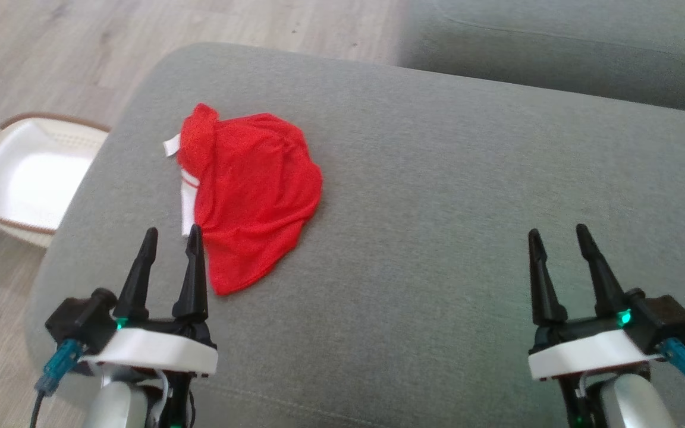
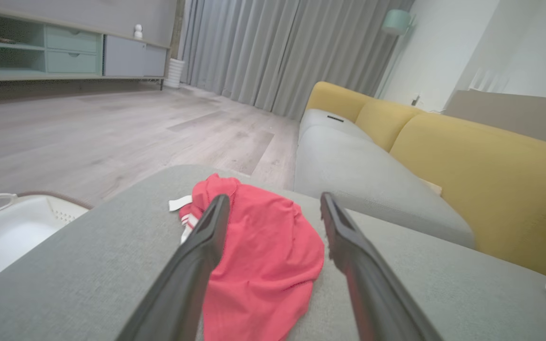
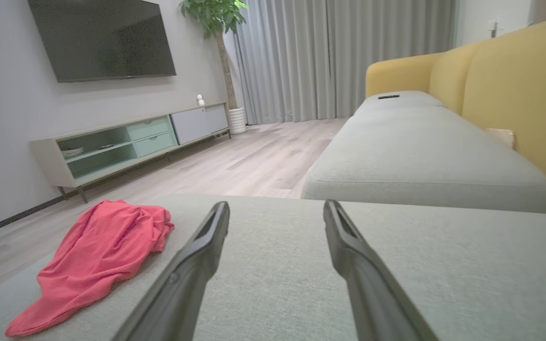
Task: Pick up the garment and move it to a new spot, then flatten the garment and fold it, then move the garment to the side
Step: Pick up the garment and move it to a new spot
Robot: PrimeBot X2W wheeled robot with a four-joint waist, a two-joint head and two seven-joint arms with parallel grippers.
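Both arms reach forward low over the grey cushion (image 1: 437,196), fingers pointing ahead. The left gripper (image 1: 173,230) and right gripper (image 1: 558,230) gape wide, both empty. The crumpled red garment (image 1: 253,190) lies on the cushion just ahead of the left gripper.

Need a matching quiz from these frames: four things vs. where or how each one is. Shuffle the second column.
1 red garment
2 white basket
3 left end effector
4 right end effector

A on the floor
B crumpled on the grey cushion
C open, beside the garment's edge
D open, over bare cushion, away from garment

Pairs: 1-B, 2-A, 3-C, 4-D
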